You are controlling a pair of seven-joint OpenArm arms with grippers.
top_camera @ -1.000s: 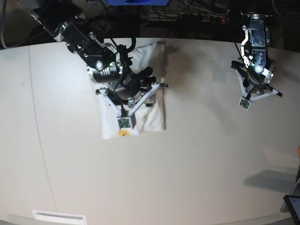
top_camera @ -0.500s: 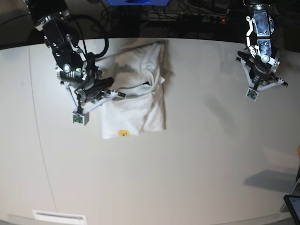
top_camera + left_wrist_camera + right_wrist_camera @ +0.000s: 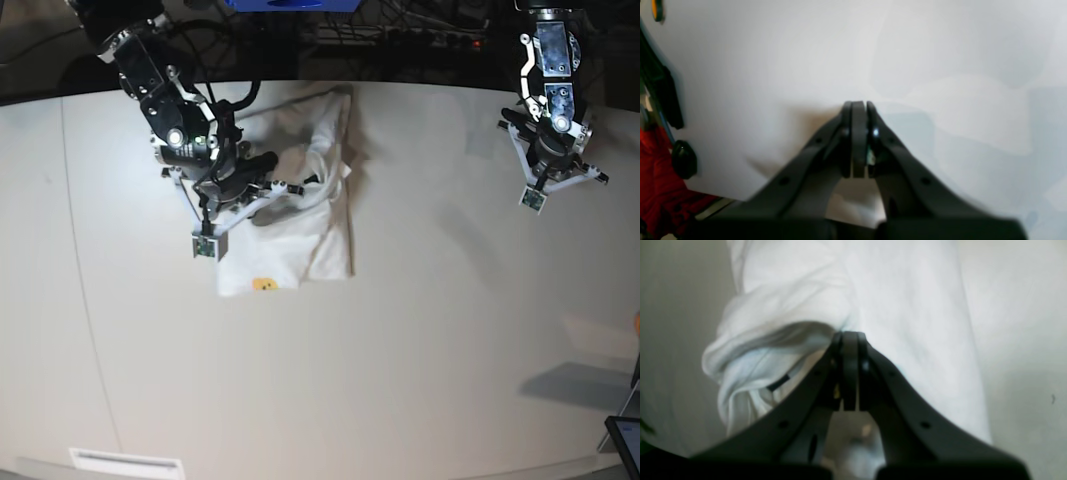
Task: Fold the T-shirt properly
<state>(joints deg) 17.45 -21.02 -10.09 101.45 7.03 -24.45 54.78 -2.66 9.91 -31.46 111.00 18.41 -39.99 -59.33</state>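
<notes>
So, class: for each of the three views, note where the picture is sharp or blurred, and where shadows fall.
Left wrist view: the shut left gripper is soft-edged, casting a brownish shadow on the table. Right wrist view: the T-shirt is blurred, its folds shaded bluish, behind the shut right gripper. Base view: sharpest; dark background above, grey shadow at lower right.

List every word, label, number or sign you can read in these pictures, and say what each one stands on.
No text can be read in any view.
T-shirt: a small yellow-orange patch of print at its near edge, too small to read.
T-shirt, right wrist view: a small dark strip in the folds, perhaps a label, blurred.
Right gripper and left gripper: small square tags near the tips, no legible marks.
</notes>
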